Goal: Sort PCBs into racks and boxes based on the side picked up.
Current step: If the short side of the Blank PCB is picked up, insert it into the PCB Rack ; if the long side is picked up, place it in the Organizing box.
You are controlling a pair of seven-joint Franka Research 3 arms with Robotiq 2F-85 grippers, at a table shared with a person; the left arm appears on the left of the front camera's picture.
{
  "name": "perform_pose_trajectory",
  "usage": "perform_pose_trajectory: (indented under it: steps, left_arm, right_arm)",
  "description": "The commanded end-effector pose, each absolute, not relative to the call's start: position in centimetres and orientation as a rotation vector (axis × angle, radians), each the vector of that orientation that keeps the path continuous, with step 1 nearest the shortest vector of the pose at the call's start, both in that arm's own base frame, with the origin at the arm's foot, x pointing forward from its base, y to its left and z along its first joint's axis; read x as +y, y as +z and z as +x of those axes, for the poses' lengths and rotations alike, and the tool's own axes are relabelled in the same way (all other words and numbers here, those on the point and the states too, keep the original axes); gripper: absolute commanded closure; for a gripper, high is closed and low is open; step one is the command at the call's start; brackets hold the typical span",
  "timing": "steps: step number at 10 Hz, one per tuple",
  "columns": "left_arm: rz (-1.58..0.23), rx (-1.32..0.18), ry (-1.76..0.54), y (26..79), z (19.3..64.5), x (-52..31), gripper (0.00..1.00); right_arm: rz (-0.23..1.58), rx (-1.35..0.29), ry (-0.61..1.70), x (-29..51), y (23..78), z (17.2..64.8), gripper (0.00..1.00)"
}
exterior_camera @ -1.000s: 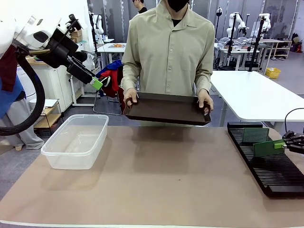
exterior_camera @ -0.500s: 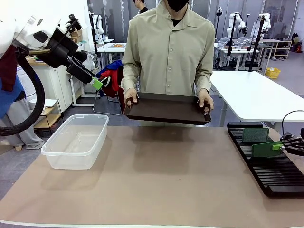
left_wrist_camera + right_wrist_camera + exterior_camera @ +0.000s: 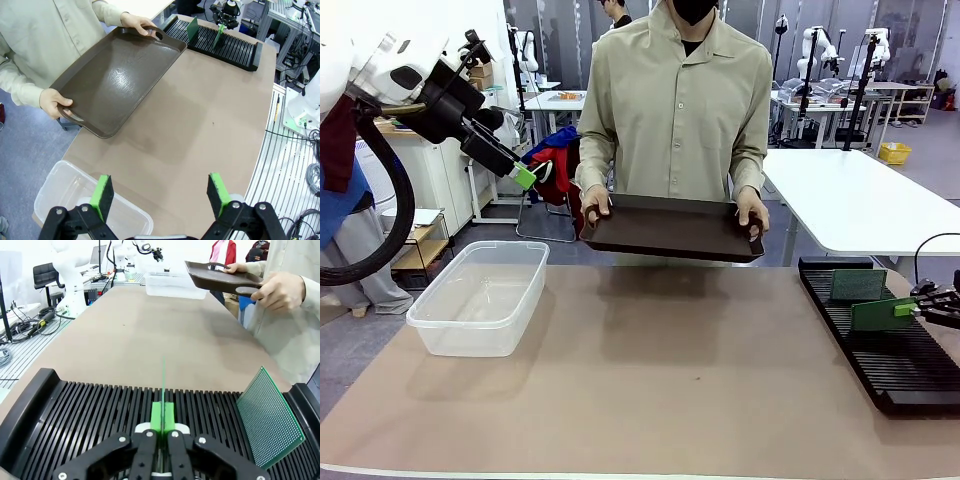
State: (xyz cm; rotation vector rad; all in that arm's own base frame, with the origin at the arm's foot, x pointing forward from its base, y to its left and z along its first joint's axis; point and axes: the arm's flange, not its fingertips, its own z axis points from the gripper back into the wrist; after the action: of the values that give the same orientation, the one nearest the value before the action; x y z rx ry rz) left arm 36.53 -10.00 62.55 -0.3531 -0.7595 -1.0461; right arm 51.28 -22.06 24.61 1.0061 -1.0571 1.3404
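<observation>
Right wrist view: the right gripper [image 3: 162, 426] is pinched on a PCB [image 3: 163, 385] held edge-on over the rack [image 3: 90, 412]. The left gripper [image 3: 162, 192] is spread wide, empty, above the box [image 3: 65, 192]. Two PCBs are counted, the second PCB [image 3: 269, 417] standing in the one rack; one box.

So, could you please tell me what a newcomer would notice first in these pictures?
Probably the person across the table holding a dark brown tray in both hands. At the table's right, the right gripper is shut on a green PCB over the black rack, where another PCB stands.
</observation>
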Motion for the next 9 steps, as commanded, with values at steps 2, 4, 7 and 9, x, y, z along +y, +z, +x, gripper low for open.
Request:
perform_pose_trajectory:
  steps: [2, 4, 7, 9]
  left_arm:
    - [-0.358, -0.754, -1.047, 62.49, 36.44, -9.93, 0.0]
    - [-0.358, -0.754, -1.047, 62.49, 36.44, -9.93, 0.0]
    - [-0.358, -0.754, -1.047, 62.49, 36.44, -9.93, 0.0]
    - [-0.358, -0.754, -1.047, 62.49, 36.44, -9.93, 0.0]
  right_arm:
    - [0.971, -0.993, 1.352, -22.74, 23.65, 51.17, 0.78]
    - [0.968, -0.993, 1.363, -22.73, 23.8, 51.09, 0.76]
    - [0.97, -1.001, 1.367, -22.8, 23.9, 50.99, 0.37]
    - [0.959, -1.008, 1.371, -22.67, 24.12, 50.76, 0.17]
